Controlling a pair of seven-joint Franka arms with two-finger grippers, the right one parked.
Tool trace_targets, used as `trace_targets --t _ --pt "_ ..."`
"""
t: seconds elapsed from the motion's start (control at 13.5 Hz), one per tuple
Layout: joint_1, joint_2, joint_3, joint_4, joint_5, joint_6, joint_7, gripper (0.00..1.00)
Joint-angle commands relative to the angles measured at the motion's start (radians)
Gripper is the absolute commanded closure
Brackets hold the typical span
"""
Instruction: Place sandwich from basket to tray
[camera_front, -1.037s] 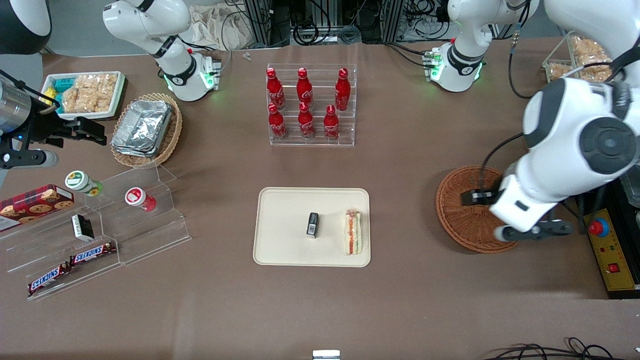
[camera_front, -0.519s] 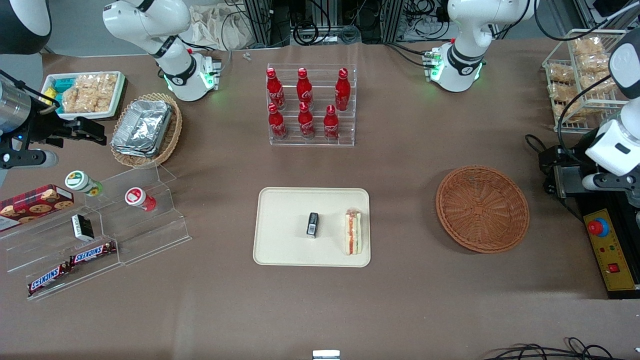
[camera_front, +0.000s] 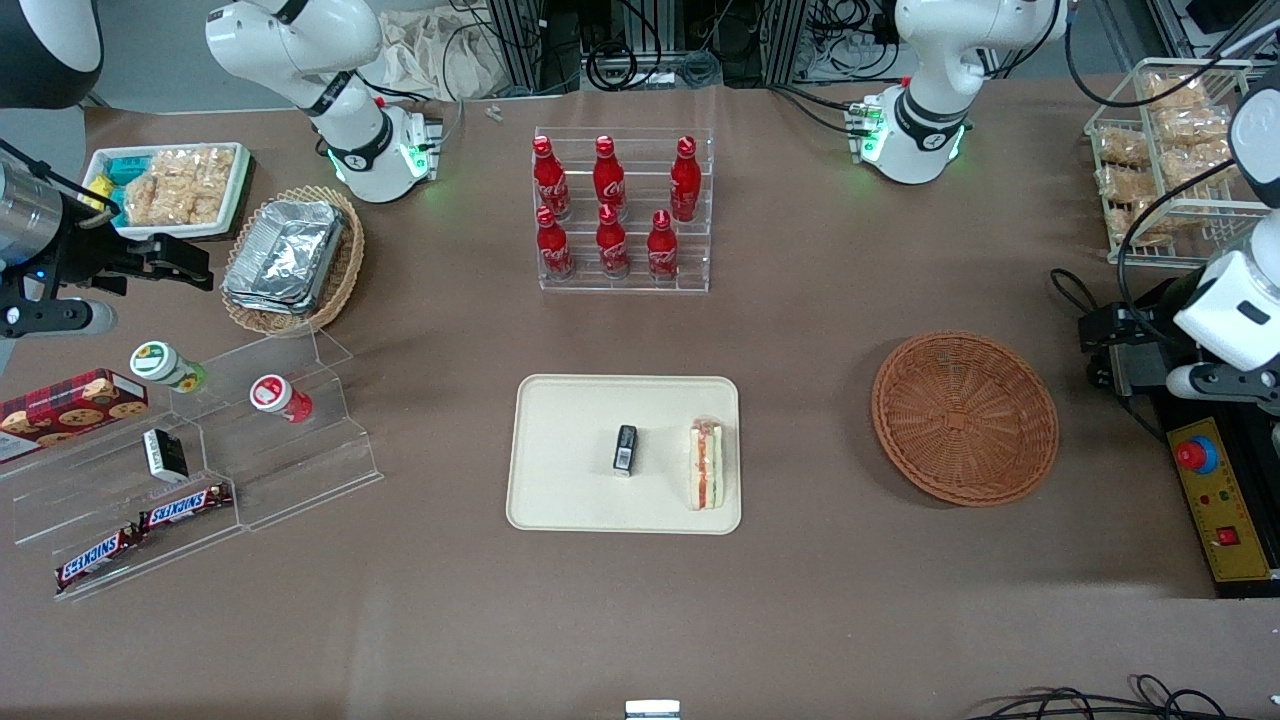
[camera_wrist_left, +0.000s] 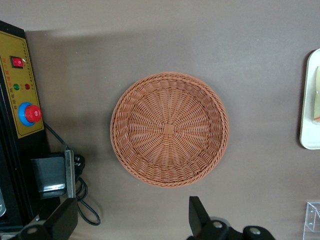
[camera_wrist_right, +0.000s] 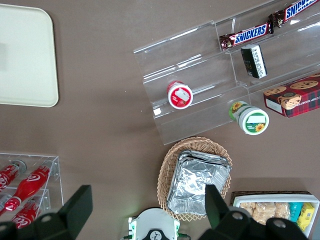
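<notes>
Sandwich (camera_front: 706, 465): wedge on flat tray (camera_front: 560, 500) | woven round basket (camera_front: 965, 418) | end effector (camera_wrist_left: 131, 224): spread, above table's working-arm end

Glossy white arm (camera_front: 1238, 300) with black cable, black jaws, green-lit base.

Hand (camera_wrist_left: 134, 227): both fingertips visible, bases cut off at the wrist view's edge. Tray (camera_wrist_left: 308, 100): mostly out of the wrist view. Sandwich (camera_wrist_left: 317, 96): a sliver visible there.
</notes>
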Motion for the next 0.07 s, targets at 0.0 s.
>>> trace_targets --t 0.0 --pt "0.062 0.032 -0.081 0.056 -0.013 -0.045 -0.009 0.0"
